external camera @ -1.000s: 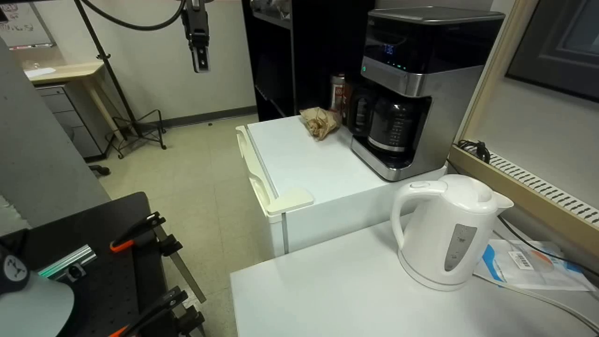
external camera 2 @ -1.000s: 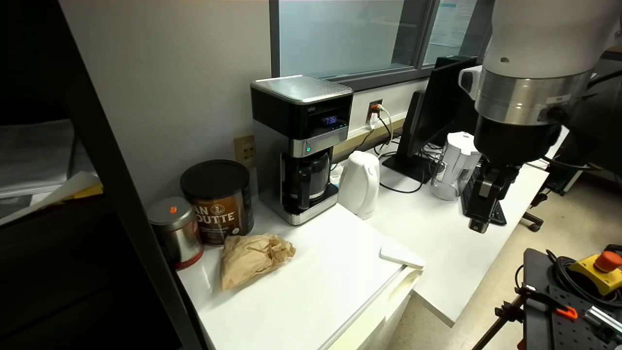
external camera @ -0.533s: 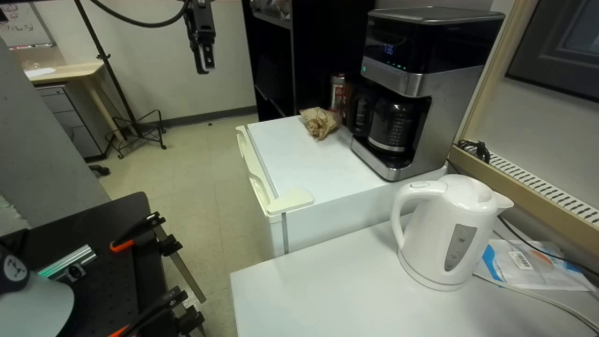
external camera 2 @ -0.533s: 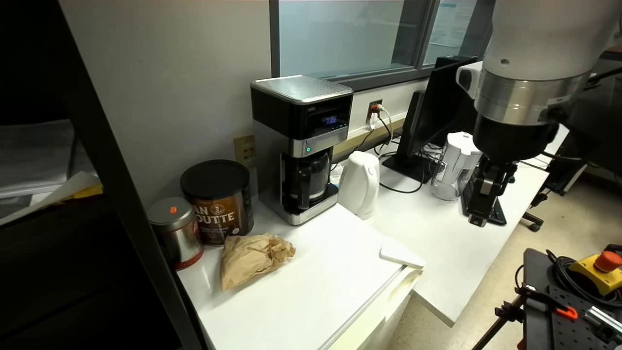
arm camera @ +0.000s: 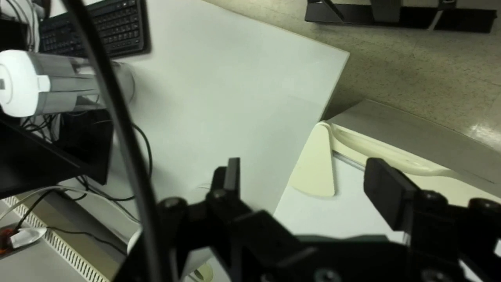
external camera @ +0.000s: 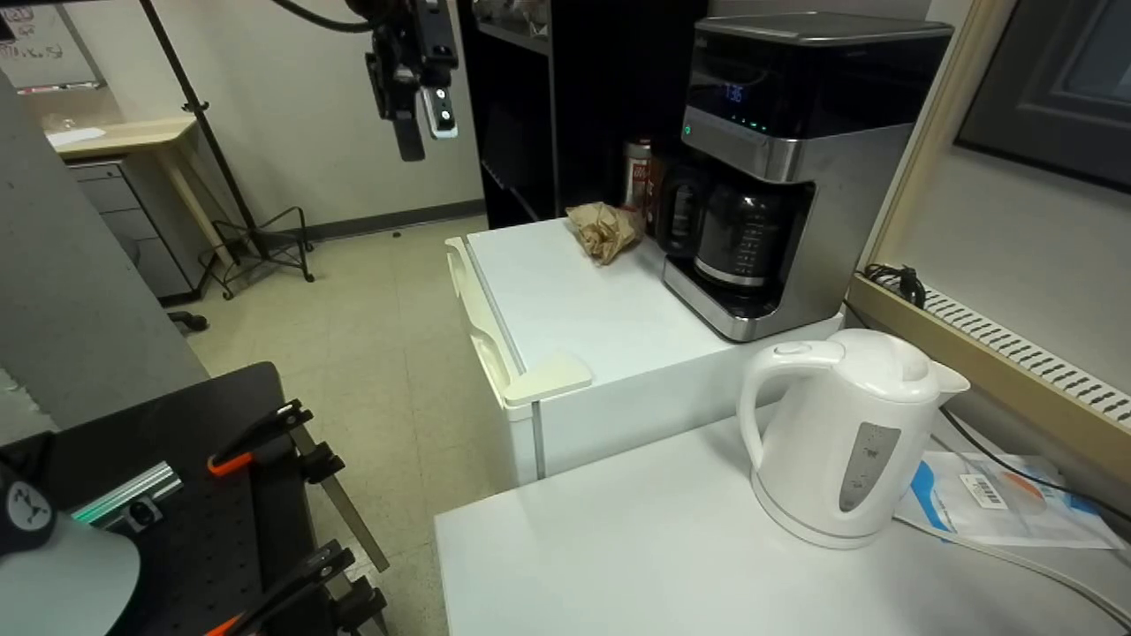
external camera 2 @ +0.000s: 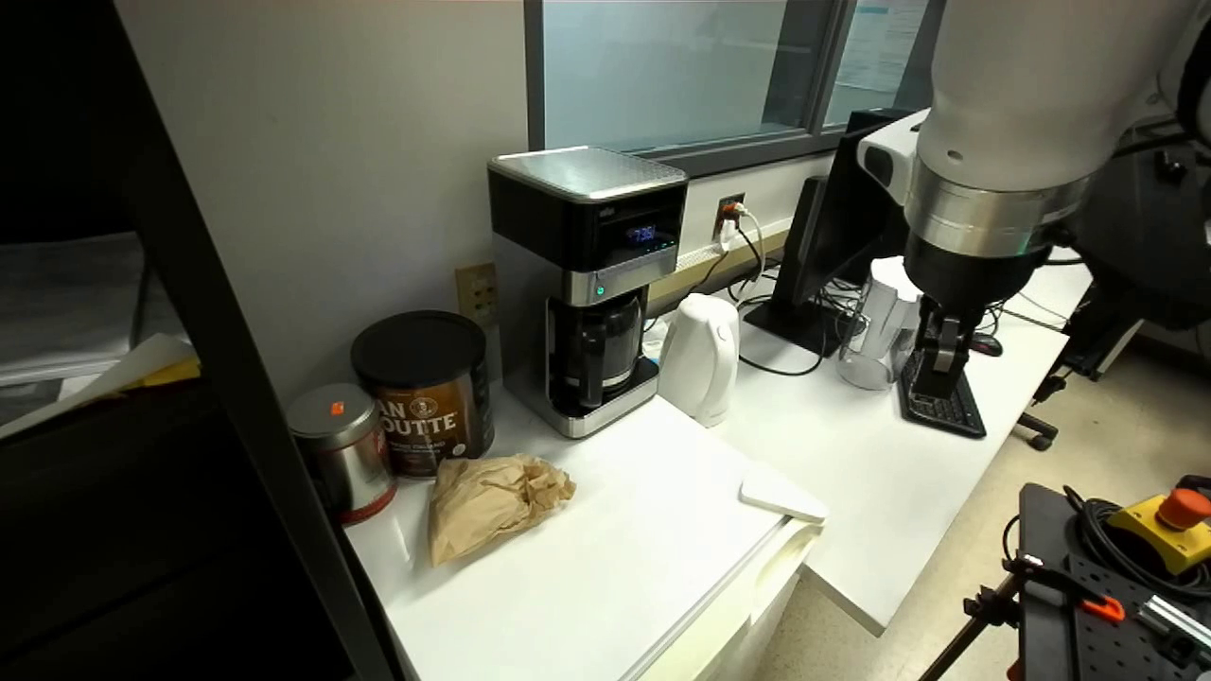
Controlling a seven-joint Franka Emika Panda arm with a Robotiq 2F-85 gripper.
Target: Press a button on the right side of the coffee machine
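In an exterior view, the crumpled brown paper bag (external camera 2: 497, 509) lies at seven o'clock from the boxy black and silver-grey coffee machine (external camera 2: 579, 289), which stands near the grey wall (external camera 2: 331, 170). At the machine's four o'clock, the white plastic kettle (external camera 2: 698, 361) stands on the white counter (external camera 2: 880, 511). Farther, between three and four, the black end effector (external camera 2: 938, 388) hangs released, its fingers (arm camera: 385, 192) apart in the wrist view.

An office or a lab — which of the two, I cannot tell. A monitor (external camera 2: 840, 232) and a keyboard (arm camera: 122, 27) share the white table (external camera: 618, 565) with a kettle (external camera: 835, 442); a coffee machine (external camera: 800, 168) stands near. Farther off are a whiteboard (external camera: 40, 55) and a drawer cabinet (external camera: 119, 199). The robot arm (external camera 2: 1026, 109) and a red-topped yellow box (external camera 2: 1159, 537) — these suggest a lab.
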